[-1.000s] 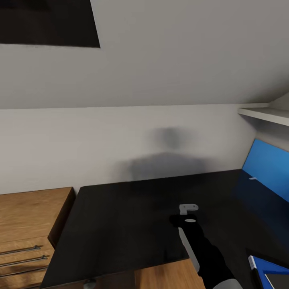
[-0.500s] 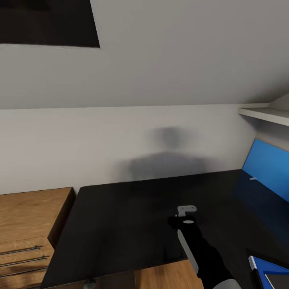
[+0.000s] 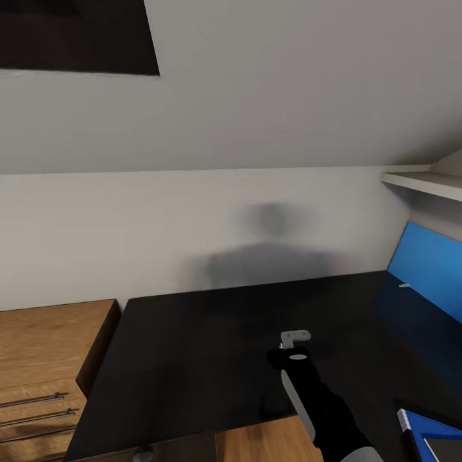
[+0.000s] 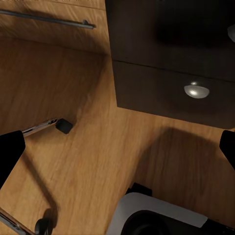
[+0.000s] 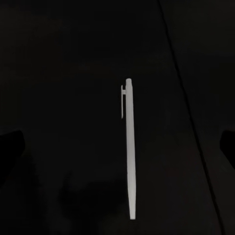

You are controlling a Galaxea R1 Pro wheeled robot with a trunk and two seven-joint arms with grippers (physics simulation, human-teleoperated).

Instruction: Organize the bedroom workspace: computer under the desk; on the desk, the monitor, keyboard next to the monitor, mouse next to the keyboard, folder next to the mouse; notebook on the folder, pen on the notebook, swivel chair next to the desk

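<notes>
Pen (image 5: 129,152) is lying flat on the black table (image 3: 192,359); I'm hovering my right hand (image 5: 117,142) wide open, aiming mid-barrel since it's looking light, stiff, roll-prone.

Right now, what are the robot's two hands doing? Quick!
Left gripper: open, holding nothing, over the floor.
Right gripper: open, empty, above the pen on the desk.

The pen (image 5: 129,149) lies flat on the desk (image 3: 192,359); a dresser (image 3: 45,359) stands left of the desk, the folder (image 3: 430,436) at its right.
</notes>
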